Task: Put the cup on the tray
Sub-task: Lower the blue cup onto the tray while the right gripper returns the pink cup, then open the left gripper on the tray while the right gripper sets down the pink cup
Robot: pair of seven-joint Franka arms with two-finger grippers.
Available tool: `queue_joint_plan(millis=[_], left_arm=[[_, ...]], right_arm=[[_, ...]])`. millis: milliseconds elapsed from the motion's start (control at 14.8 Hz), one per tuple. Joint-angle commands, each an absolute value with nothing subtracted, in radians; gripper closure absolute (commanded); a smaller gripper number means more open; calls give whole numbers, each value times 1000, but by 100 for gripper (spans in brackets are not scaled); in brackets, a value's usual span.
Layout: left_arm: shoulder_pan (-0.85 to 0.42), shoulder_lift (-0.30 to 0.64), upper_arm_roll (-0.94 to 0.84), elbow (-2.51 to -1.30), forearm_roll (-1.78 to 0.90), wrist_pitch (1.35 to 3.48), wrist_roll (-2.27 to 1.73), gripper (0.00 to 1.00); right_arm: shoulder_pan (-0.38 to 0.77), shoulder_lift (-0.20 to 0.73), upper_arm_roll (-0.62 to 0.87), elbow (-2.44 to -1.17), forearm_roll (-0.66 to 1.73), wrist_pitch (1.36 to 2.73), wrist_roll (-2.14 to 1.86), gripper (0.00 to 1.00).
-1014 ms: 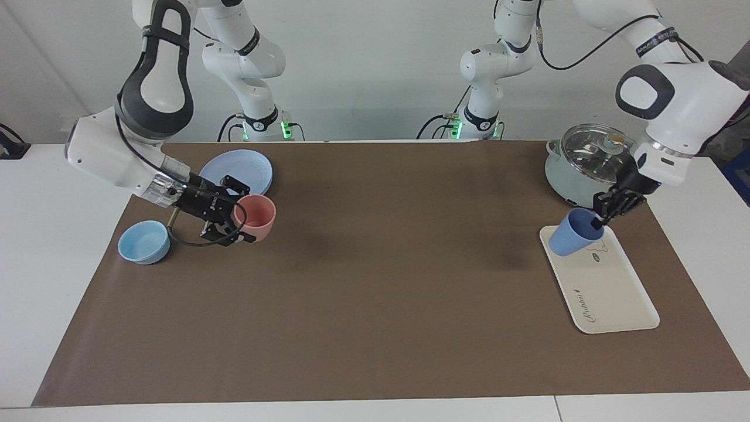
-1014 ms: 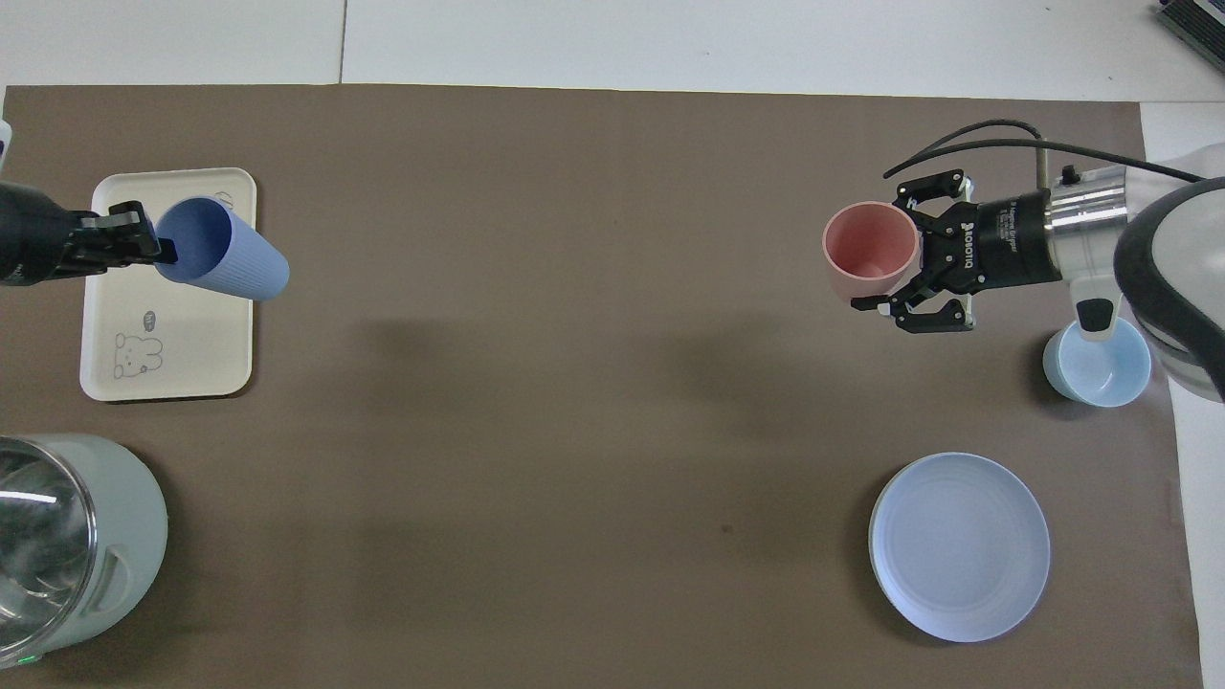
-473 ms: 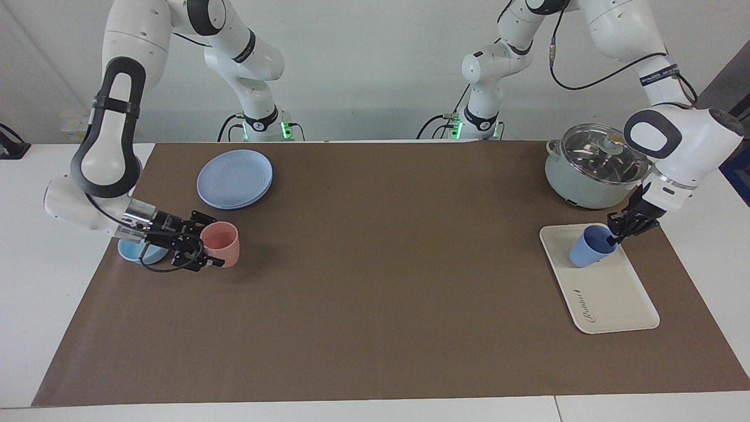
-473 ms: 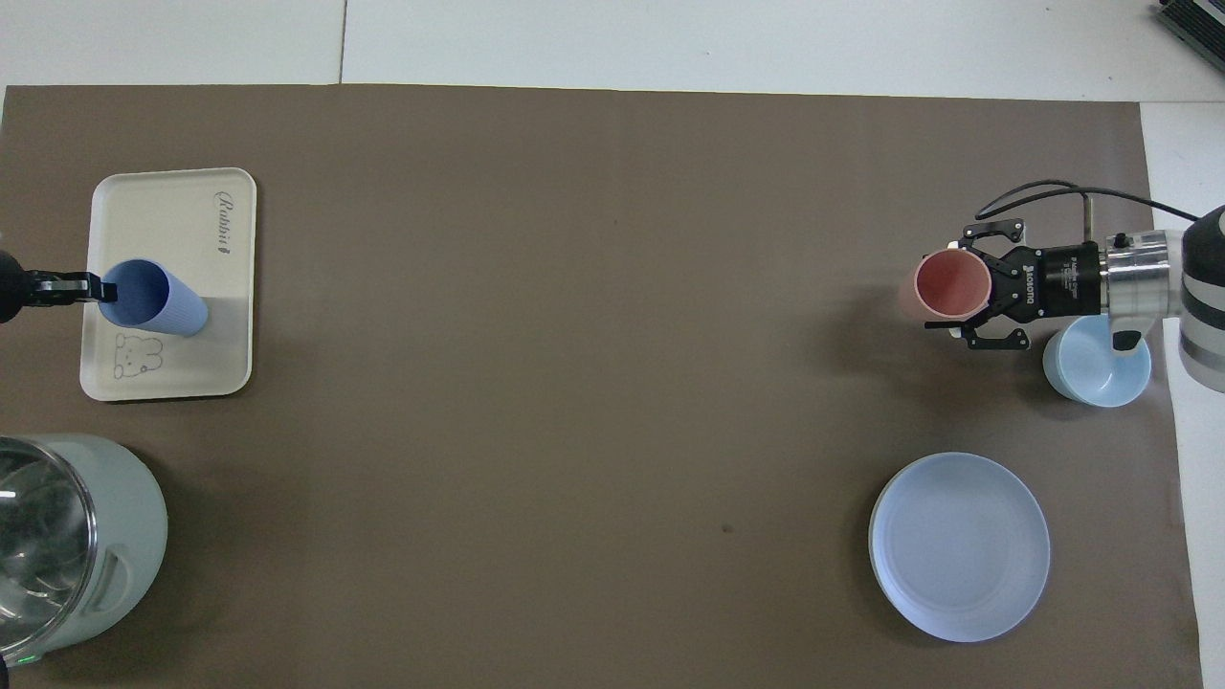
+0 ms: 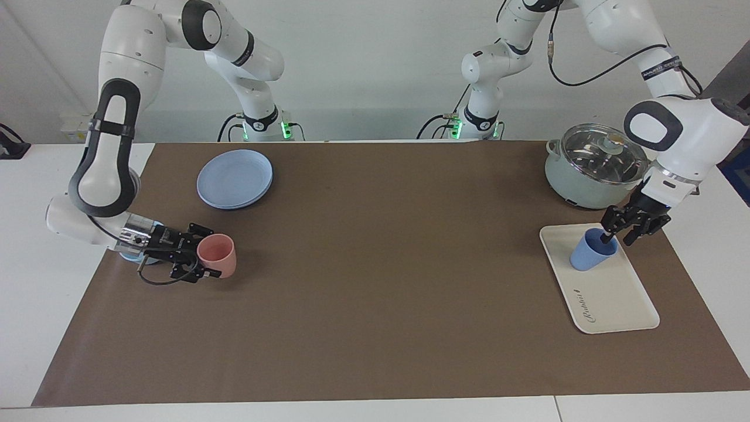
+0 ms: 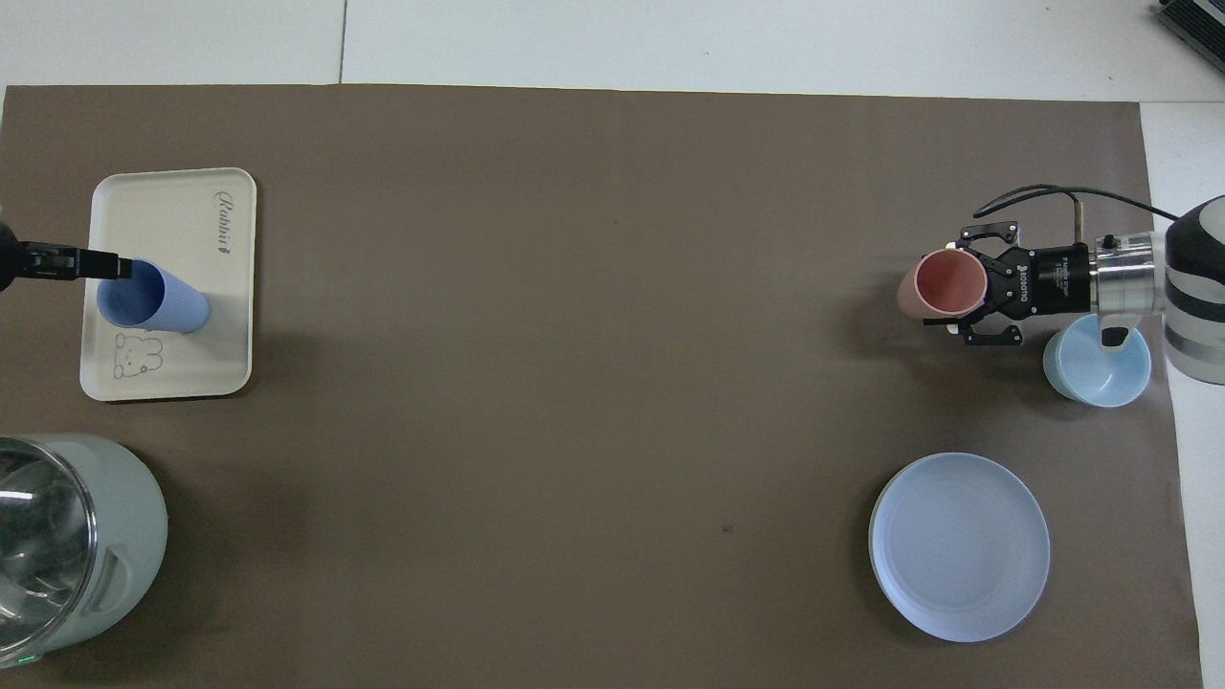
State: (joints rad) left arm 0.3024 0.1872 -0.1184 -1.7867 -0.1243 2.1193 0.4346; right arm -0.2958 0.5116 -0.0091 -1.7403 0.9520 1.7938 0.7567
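Cup (image 5: pixel 593 250) upright on tray (image 5: pixel 621 299), release step; left gripper (image 5: pixel 631 230) at its rim, fingers spread, one inside; next move: lift clear. Right gripper (image 5: pixel 202 262) clenched on pink cup (image 5: pixel 218 256). Overhead: cup (image 6: pixel 153 299) on tray (image 6: pixel 172 215), left gripper's tip (image 6: pixel 100 263) touching the rim.

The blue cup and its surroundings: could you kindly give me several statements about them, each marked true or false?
1. The cup stands upright on the tray. True.
2. The right gripper is empty. False: it is shut on the pink cup, at its rim.
3. The pot has its lid on. True.
4. The left gripper is clamped on the cup. False: its fingers are open at the cup's rim.
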Motion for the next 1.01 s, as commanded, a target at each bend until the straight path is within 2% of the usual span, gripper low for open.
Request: queue_joint_plan(millis=[0, 203, 270, 338, 405, 473, 608, 743, 946], left_arm=[[215, 164, -109, -1671, 7, 1929, 388, 0], [149, 79, -112, -1678, 12, 1815, 292, 0], [135, 55, -112, -1680, 12, 1771, 272, 0], [120, 39, -113, -1680, 12, 1735, 253, 0], [103, 19, -114, -1680, 12, 1697, 226, 0], [85, 2, -115, -1680, 12, 1657, 192, 0], [45, -29, -115, -1680, 12, 1599, 125, 0], [28, -57, -117, -1704, 9, 1569, 95, 0], [20, -72, -120, -1738, -3, 1586, 87, 0]], right_arm=[[-314, 543, 3, -1729, 983, 1804, 742, 100], [-321, 532, 3, -1764, 1023, 1790, 746, 100], [-321, 528, 3, -1785, 1025, 1796, 742, 94], [-321, 526, 3, -1795, 1025, 1801, 739, 74], [-322, 525, 3, -1796, 1025, 1801, 721, 43], [-327, 523, 2, -1801, 1025, 1801, 695, 28], [-328, 519, 2, -1804, 1025, 1801, 677, 11], [-330, 506, -2, -1804, 1019, 1801, 678, 5], [-342, 503, -11, -1801, 1006, 1799, 673, 2]])
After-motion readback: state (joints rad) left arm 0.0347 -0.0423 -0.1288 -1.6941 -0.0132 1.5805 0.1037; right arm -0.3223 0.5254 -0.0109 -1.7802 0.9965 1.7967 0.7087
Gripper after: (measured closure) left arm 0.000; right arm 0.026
